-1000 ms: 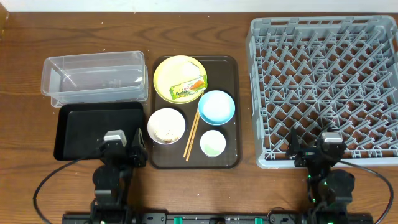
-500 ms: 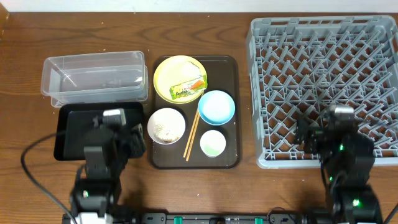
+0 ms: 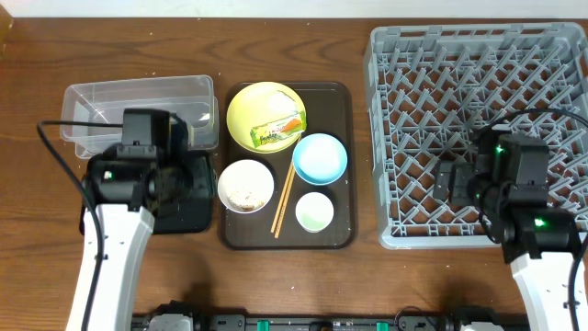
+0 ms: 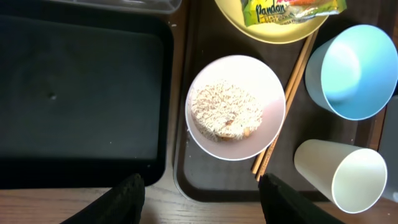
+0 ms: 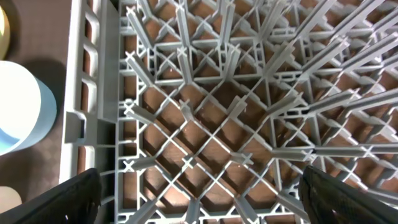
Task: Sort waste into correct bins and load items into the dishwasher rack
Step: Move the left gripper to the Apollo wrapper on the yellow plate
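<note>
On the brown tray the yellow plate [image 3: 265, 112] holds the green-orange snack wrapper [image 3: 278, 130]. Below it sit the light blue bowl [image 3: 320, 157], the white bowl [image 3: 245, 186] with rice [image 4: 225, 110] in it, the pale cup [image 3: 314, 212] and the chopsticks [image 3: 284, 199]. My left gripper [image 3: 179, 188] hangs open over the black tray [image 3: 200, 210], just left of the white bowl [image 4: 235, 107], with nothing between its fingers [image 4: 127, 199]. My right gripper [image 5: 202, 199] stands wide open and empty above the near-left part of the grey dishwasher rack [image 3: 478, 92].
The clear tub [image 3: 138, 110] stands behind the black tray [image 4: 81, 99]. The brown tray [image 3: 342, 234] lies between the bins and the rack [image 5: 217, 112]. In the left wrist view the cup [image 4: 341, 176] and blue bowl [image 4: 354, 71] are at the right, chopsticks [image 4: 286, 109] beside the white bowl.
Both grippers have risen a little and tilted: the left still hangs over the black tray, the right over the rack. Neither gripper has changed its opening.
</note>
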`<state>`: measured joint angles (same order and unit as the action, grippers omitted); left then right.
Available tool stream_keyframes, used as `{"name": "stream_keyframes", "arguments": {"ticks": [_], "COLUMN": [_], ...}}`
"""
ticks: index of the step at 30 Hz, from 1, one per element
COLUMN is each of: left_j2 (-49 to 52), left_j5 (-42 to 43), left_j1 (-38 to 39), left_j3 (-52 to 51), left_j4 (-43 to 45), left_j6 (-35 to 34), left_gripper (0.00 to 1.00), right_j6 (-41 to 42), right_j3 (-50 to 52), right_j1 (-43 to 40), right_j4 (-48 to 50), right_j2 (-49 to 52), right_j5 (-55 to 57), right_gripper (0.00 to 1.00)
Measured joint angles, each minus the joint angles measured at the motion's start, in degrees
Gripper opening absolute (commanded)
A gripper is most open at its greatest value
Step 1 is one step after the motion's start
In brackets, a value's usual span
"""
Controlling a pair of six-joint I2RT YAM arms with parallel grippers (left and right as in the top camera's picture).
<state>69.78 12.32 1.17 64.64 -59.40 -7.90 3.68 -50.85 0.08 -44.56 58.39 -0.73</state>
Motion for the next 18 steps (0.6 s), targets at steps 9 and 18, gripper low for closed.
{"name": "stream_keyframes", "arguments": {"ticks": [9,18], "left_j2": [1.07,5.42], "left_j5": [3.89,5.51], "left_j1": [0.09,4.35], "left_j3": [0.04,2.75], "left_j4": [9.49,26.29], "left_j6": [0.66,8.04], "left_gripper": [0.62,0.62], "right_j6": [0.0,0.0], "right_j3": [-0.07,-0.11], "right_j1": [0.0,0.0], "right_j4": [-0.46,-0.44], "right_j2": [0.2,0.2], "right_j5": [-0.81,-0.83], "right_gripper": [0.99,0.99]}}
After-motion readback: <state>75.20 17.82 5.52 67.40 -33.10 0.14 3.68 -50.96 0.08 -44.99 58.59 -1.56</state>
